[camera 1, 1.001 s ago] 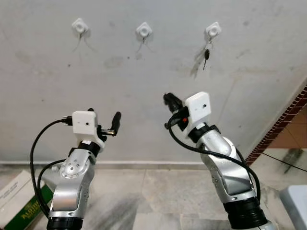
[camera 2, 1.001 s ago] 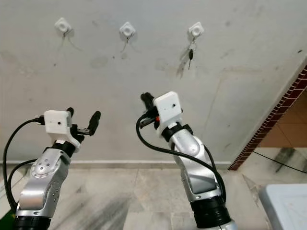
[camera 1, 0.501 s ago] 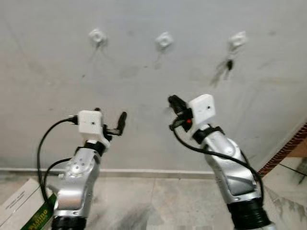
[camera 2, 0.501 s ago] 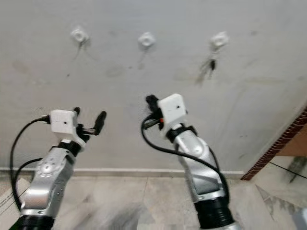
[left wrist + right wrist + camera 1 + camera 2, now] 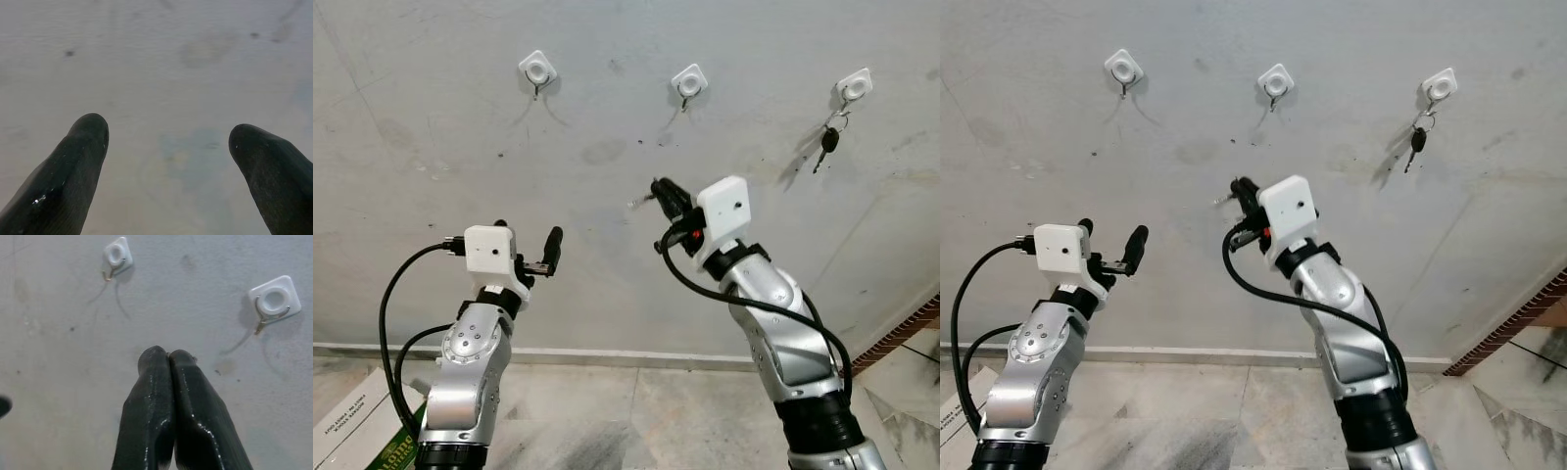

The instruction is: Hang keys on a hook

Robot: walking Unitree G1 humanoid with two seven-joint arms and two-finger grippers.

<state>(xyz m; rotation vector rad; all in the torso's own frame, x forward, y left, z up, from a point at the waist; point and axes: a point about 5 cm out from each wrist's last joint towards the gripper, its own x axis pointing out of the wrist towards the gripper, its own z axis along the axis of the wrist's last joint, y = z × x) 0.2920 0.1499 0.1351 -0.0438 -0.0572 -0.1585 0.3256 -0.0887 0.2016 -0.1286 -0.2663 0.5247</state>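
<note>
Currently the right gripper (image 5: 658,188) is raised toward the grey wall (image 5: 431,117), fingers (image 5: 168,396) pressed together, with a small metal bit sticking out at the tips; what it is, can't tell. It sits below the middle hook (image 5: 688,79). Left gripper (image 5: 551,249) spread wide, nothing in it, facing bare wall. Keys (image 5: 828,137) hang on the right hook (image 5: 854,86). Left hook (image 5: 537,70) bare.

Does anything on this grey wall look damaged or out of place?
Nothing looks damaged. The grey plaster wall has only stains. The dark-headed key hangs straight on the right white hook; the other two hooks are bare.
</note>
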